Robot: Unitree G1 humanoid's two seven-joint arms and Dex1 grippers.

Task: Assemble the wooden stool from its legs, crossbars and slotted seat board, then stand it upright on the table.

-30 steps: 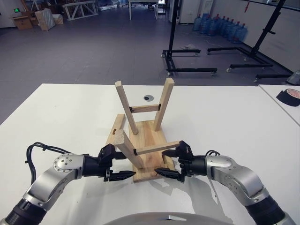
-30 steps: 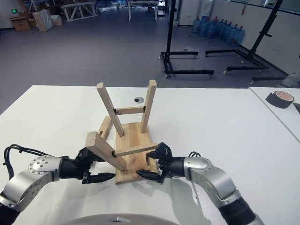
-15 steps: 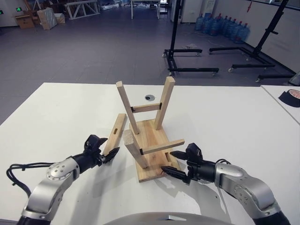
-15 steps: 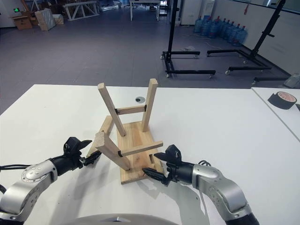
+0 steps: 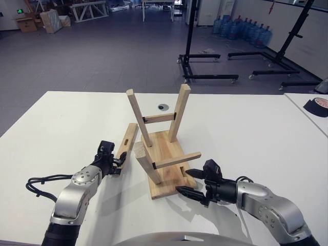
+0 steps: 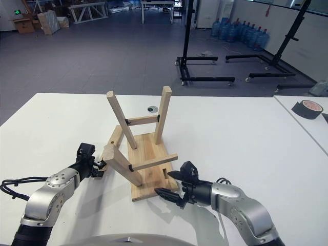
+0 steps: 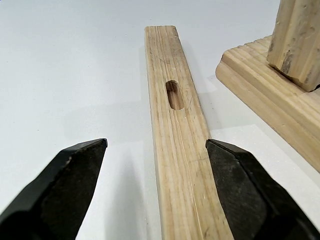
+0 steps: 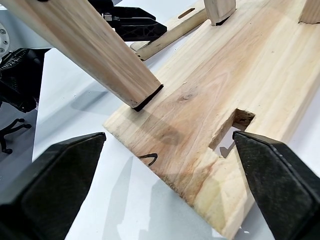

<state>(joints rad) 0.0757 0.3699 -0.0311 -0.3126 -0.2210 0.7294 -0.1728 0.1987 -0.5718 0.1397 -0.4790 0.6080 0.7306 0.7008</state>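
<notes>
On a white tabletop point(image 5: 256, 123) in a wide hall, the left fingers point(image 7: 75, 170) stand wide apart and hold nothing. A loose leg point(image 7: 175, 125) runs between them, lying flat just beside the seat board point(image 8: 240, 75); the left wrist view shows its oval slot. The right fingers point(image 8: 60, 175) are likewise spread and empty at the board's near edge, framing an open notch point(image 8: 232, 125). The head views show the stool point(image 5: 159, 148) upside down, its two far legs joined by a crossbar point(image 5: 159, 118).
</notes>
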